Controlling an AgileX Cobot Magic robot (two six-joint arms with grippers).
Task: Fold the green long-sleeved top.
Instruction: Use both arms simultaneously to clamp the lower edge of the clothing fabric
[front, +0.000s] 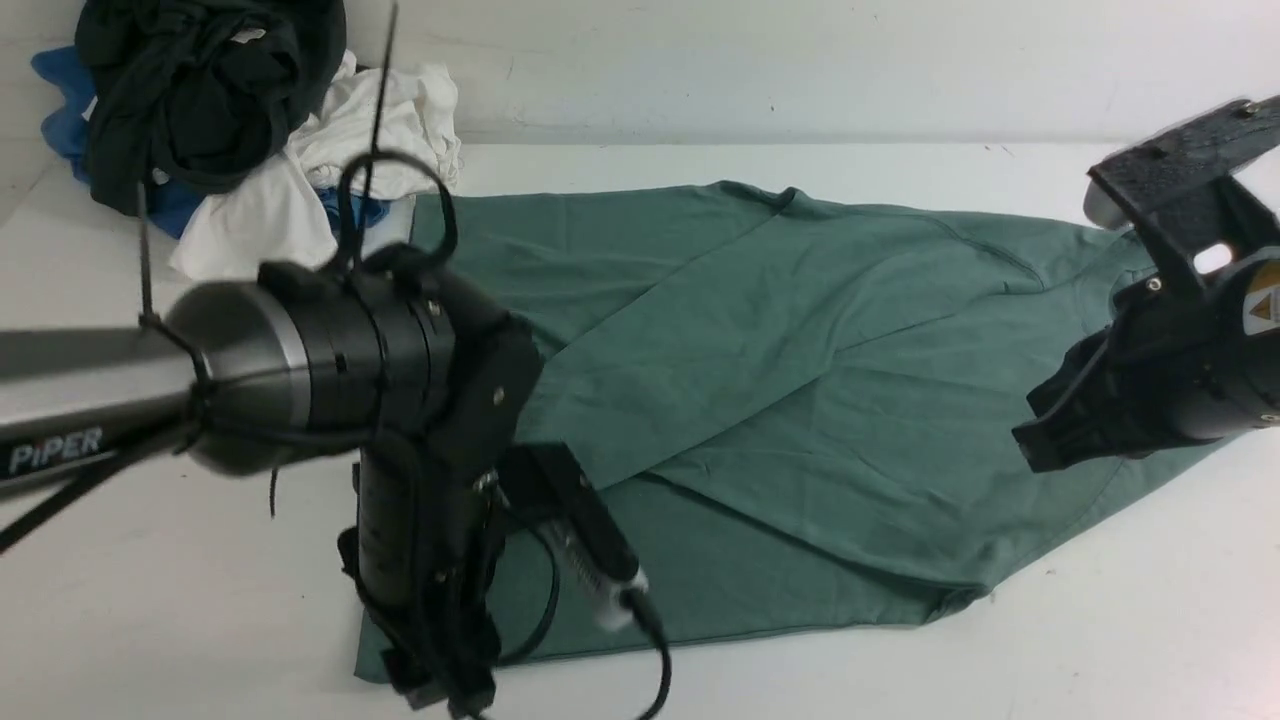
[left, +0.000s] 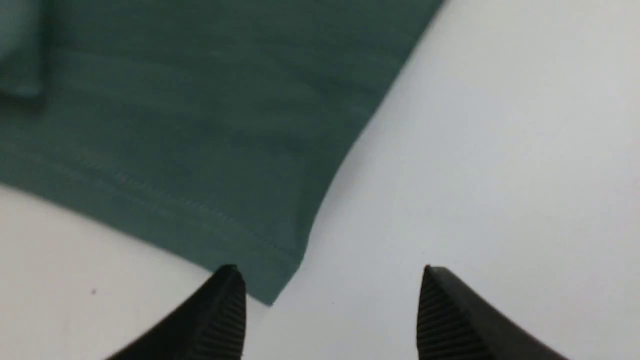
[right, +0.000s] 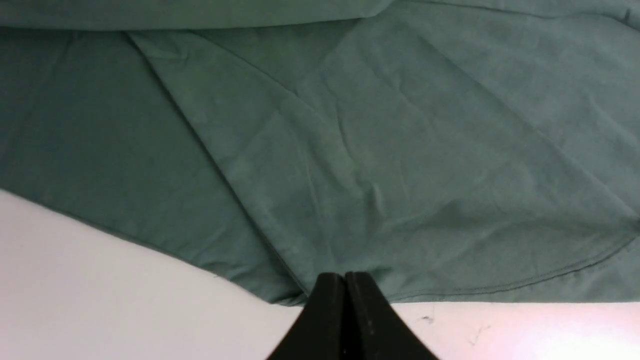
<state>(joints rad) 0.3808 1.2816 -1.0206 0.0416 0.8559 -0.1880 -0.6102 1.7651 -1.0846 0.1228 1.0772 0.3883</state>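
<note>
The green long-sleeved top (front: 800, 350) lies half folded. Left gripper (left: 330, 282) is spread by its corner; right gripper (right: 345, 287) is pressed together, empty. Next, probably pinch that corner.

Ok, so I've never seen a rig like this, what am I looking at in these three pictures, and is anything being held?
It is a two-armed robot at a white table. The wide picture looks forward from between the arms; the other two come from cameras on each wrist, looking past the gripper. A green long-sleeved top lies spread out, partly folded, with a pile of other clothes at the far left corner. The left gripper is open by a corner of the top; the right gripper is shut. Neither appears to hold anything.
</note>
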